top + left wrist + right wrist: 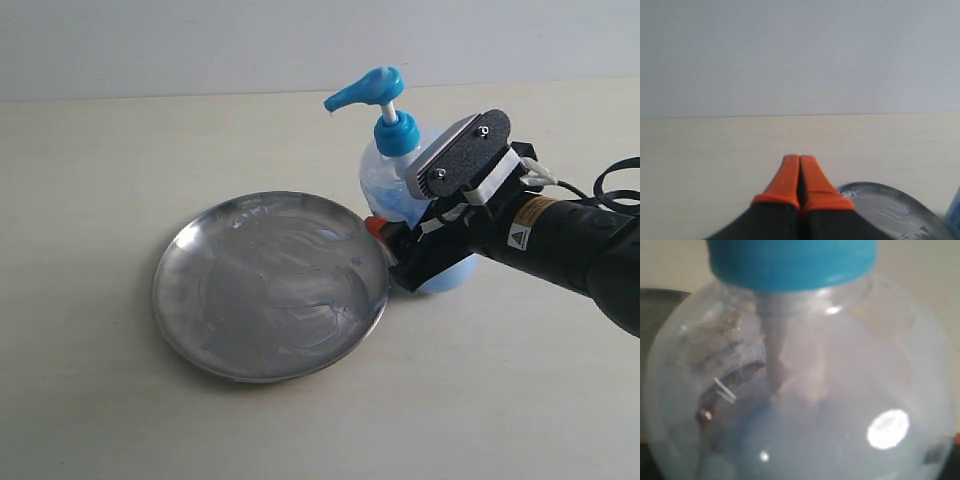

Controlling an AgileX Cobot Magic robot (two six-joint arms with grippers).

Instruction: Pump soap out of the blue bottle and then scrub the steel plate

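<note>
At the centre right of the exterior view, your right claw (400, 235) clasps the blue bottle (385, 178) around its round body; its jaws are spread wide by the bottle's girth, and the orange tip of the near finger (375, 226) lies against the clear wall, just beside the rim of the steel plate (270, 290). The bottle stands upright on the pale table (100, 150); its pump head (365, 90) points toward the upper left of the frame, over the plate's far edge; the plate lies flat at the centre left, its surface streaked with whitish smears.

In your right wrist view the bottle (805, 380) fills nearly the whole frame; the blue collar (790, 260) runs along the top, the dip tube drops from it, and the soap (805, 445) shows pale blue in the lower part.

In your left wrist view the left claw (799, 172) sits at the bottom centre with its two orange fingertips pressed together and nothing between them; it is above the table; the plate (890, 205) shows at the lower right, and a sliver of the bottle (956, 215) at the right edge.
</note>
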